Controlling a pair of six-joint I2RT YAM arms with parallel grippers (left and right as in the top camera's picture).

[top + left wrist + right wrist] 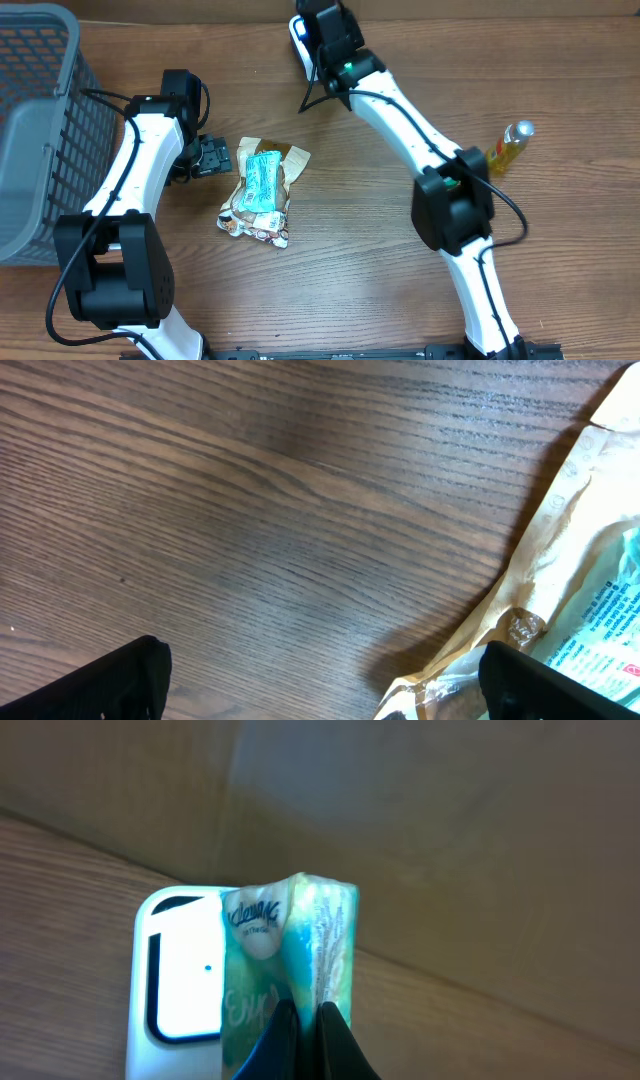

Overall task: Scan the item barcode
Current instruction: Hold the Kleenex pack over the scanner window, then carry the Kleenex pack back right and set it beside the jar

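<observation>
Brown wood-grain table [380, 250] fills the overhead view, with a grey wire basket [40, 90] at its left edge and a small yellow bottle [507, 145] lying well apart on the right. Near the middle lies a crumpled heap of packets [258, 215]: a teal packet [262, 180] rests on top of a brown paper packet [570, 510]. The left gripper [212, 155] sits low just beside this heap on its left, its jaws wide apart and holding nothing; in its wrist view the two dark fingertips [130, 680] frame bare wood, with the paper packet's edge by the right one. The right arm reaches to the far edge of the table, where the right gripper [305, 1020] has its jaws pinched together on the lower edge of a teal-and-white Kleenex tissue pack [290, 950]. The pack stands upright in the grip, directly in front of a white scanner [180, 970] with a black-framed window, overlapping its right side. A plain tan wall [480, 850] rises behind them.
</observation>
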